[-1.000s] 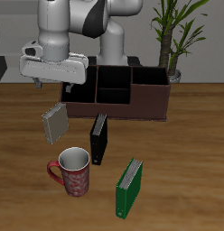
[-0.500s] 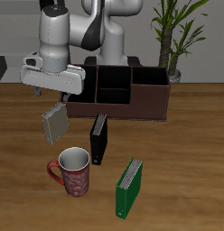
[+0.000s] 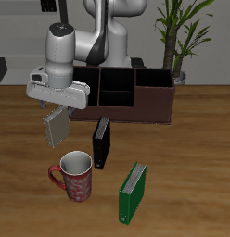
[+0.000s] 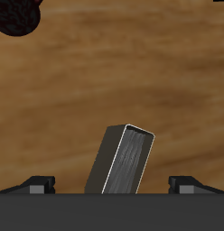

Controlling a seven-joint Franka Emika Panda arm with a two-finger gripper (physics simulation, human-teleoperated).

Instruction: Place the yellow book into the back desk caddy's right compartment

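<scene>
The yellow book [image 3: 57, 128] stands tilted on the table in front of the back desk caddy [image 3: 135, 109], a long dark maroon box. Its cover is pale grey-tan. My gripper [image 3: 57, 110] hangs directly above the book, open and empty, with its fingertips just over the book's top edge. In the wrist view the book [image 4: 123, 161] sits between my two fingertips [image 4: 40, 182], which are wide apart. The caddy's right compartment [image 3: 154, 85] is the wide end bin away from my gripper. My arm hides part of the caddy's other end.
A black book [image 3: 101, 143] stands beside the yellow book. A red patterned mug [image 3: 74, 176] and a green book [image 3: 133, 192] stand nearer the table's front edge. A potted plant [image 3: 177, 42] stands behind the caddy.
My gripper has come down and a little toward the table's front, from above the caddy's end to just over the yellow book. The book has not moved.
</scene>
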